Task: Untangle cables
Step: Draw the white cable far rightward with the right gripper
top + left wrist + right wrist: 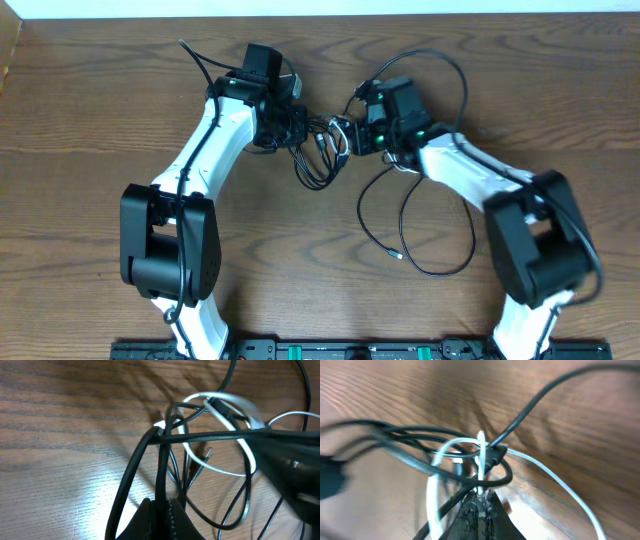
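Left gripper (160, 510) and right gripper (480, 502) each pinch the tangled cables (325, 150) (white looped through black) at upper centre, so gently drawing them apart probably comes next.

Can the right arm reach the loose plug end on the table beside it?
Probably, once freed: the plug end lies on bare table with nothing over it, but the right gripper is shut on the cables and would have to let go first.

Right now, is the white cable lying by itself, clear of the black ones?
No, the left wrist view shows the white cable looping over and under the black cables in one tangle.
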You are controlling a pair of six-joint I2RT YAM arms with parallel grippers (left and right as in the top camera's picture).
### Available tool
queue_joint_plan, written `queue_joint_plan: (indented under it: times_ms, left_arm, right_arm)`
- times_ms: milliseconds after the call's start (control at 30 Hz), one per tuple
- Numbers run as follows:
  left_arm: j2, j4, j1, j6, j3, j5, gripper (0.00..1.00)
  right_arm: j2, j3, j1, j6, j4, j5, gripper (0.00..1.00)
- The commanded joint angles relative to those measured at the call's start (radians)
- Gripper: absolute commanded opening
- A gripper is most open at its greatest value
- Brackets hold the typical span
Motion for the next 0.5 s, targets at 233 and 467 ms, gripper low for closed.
queue_joint_plan:
  times_ms: [233,467]
  left_arm:
    - [0.014,0.002,0.0,0.017,-0.008,0.012,0.08]
    - [0.014,0.002,0.0,0.017,-0.008,0.012,0.07]
  right_arm:
    - [-0.388,0.008,-0.036,-0.063,-0.121,-0.062,0.01]
    - [-0.576,0.008,-0.067,-0.076,-0.128,-0.058,0.01]
